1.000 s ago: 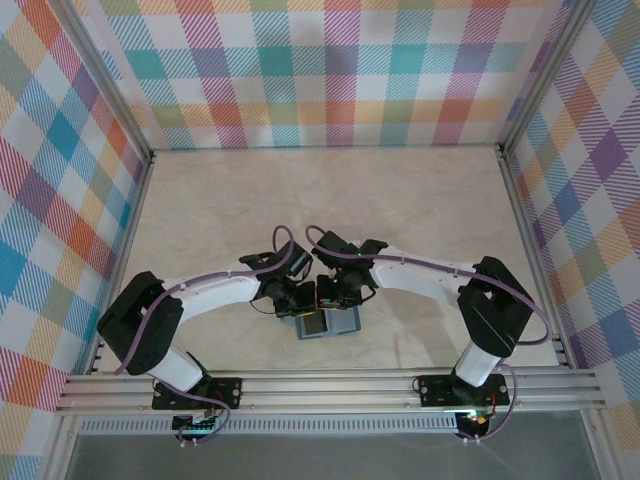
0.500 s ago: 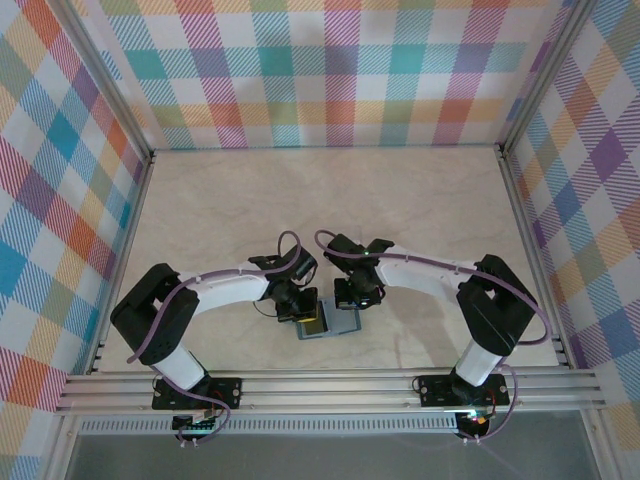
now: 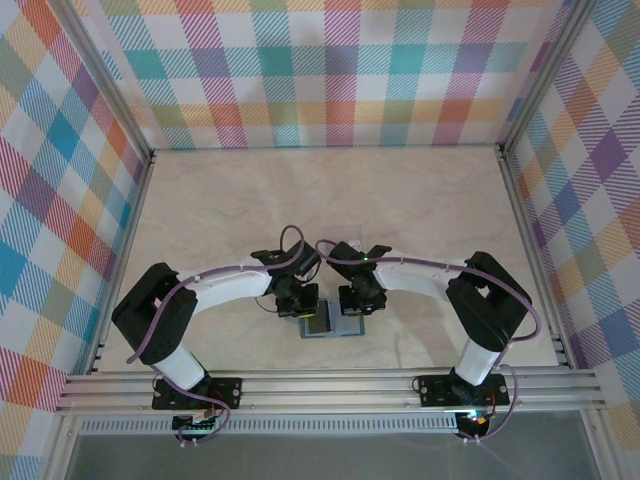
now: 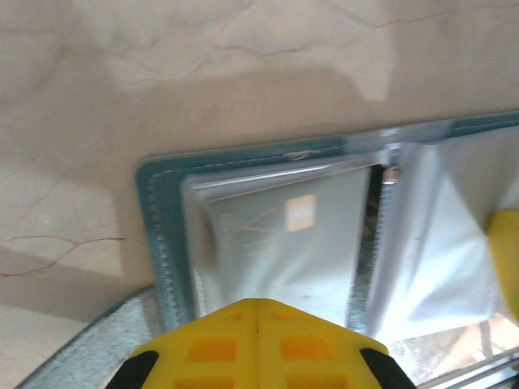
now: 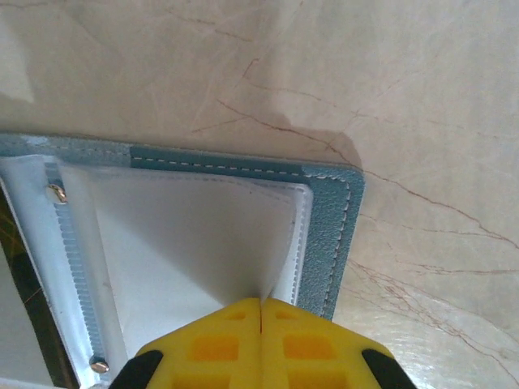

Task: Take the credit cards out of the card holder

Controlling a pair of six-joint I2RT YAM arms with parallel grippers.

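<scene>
Card holder [image 3: 328,325]: lay open on the table [image 3: 420,200], near its front edge, between both arms.
Left gripper [image 4: 258,306]: clenched, tips over the left leaf's clear pocket [image 4: 199,243].
Pale card [image 4: 284,243]: sat inside that pocket.
Right gripper [image 5: 261,306]: clenched at the right leaf's sleeve [image 5: 186,243].
Technique: pinning the teal cover with one arm while sliding the card toward the pocket's mouth looked safest.

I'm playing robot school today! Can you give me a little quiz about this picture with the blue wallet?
1. True or false: the card holder lies open on the table.
2. The right gripper is: A) wide open, B) shut, C) holding a spoon.
3. Fill in: the pale card sits inside a clear ___.
Key: 1 true; 2 B; 3 sleeve.
</scene>
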